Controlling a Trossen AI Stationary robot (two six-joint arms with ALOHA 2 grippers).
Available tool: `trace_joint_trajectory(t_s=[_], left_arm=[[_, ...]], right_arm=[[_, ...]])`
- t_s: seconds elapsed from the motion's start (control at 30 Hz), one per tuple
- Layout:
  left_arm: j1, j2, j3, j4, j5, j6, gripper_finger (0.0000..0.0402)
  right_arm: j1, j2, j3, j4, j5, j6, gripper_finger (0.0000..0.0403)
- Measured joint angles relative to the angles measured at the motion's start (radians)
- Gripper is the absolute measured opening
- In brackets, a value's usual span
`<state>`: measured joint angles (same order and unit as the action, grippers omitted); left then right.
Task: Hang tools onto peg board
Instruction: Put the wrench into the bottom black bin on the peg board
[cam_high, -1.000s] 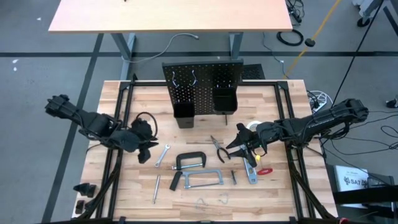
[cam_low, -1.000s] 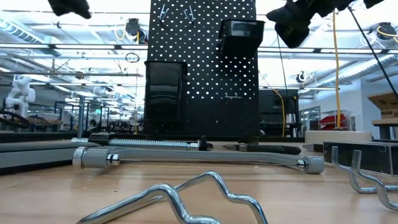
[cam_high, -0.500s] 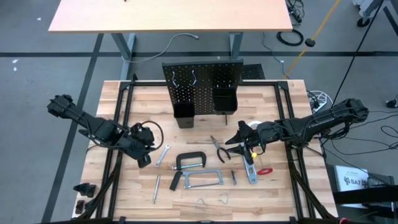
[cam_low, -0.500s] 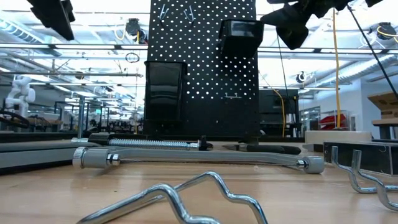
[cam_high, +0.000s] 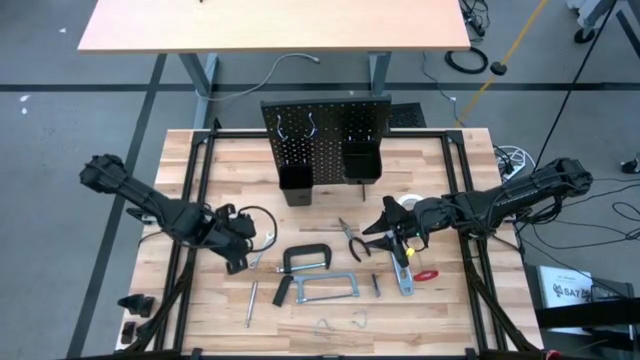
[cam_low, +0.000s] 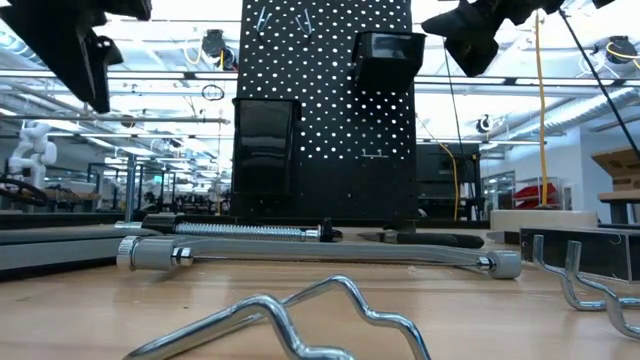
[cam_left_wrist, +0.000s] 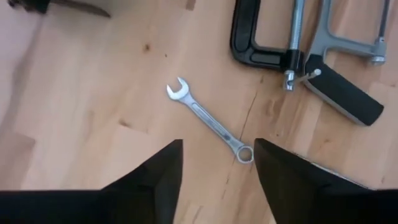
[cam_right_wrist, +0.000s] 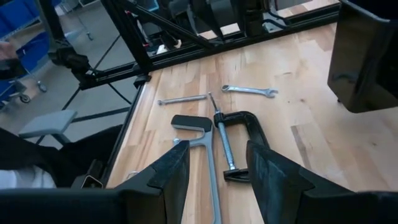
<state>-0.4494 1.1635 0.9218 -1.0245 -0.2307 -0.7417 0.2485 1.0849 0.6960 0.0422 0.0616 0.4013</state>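
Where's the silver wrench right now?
In the high view the silver wrench lies on the table's left half, between the left claw and the black C-clamp.

The table carries one peg board with two bins, one C-clamp, one hacksaw, one wrench, one pair of pliers, and two arms.

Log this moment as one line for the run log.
left gripper: open over wrench | right gripper: open, empty, above table near pliers | peg board: no tools hung
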Motion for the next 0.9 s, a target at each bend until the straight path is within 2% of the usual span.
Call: trace_joint_trajectory(t_s=[0.23,0.43,0.6,0.8,0.9], left_arm=[[0.035,0.065,0.000,0.021,0.004,-0.191,0.0226],[0.040,0.092,0.000,0.018,-0.014,-0.273,0.0226],[0.042,0.115,-0.004,0.026,-0.010,-0.300,0.0226],[0.042,0.143,-0.115,0.222,0.038,-0.268,0.0226],[0.042,0.143,-0.158,0.257,0.033,-0.277,0.0226]], right_arm=[[0.002,0.000,0.000,0.022,0.000,0.025,0.0153],[0.003,0.000,0.000,0.022,0.000,0.033,0.0153],[0.003,0.000,0.000,0.021,0.000,-0.004,0.0153],[0.000,0.000,0.000,0.021,0.000,-0.090,0.0153],[-0.001,0.000,0.000,0.021,0.000,-0.119,0.0153]])
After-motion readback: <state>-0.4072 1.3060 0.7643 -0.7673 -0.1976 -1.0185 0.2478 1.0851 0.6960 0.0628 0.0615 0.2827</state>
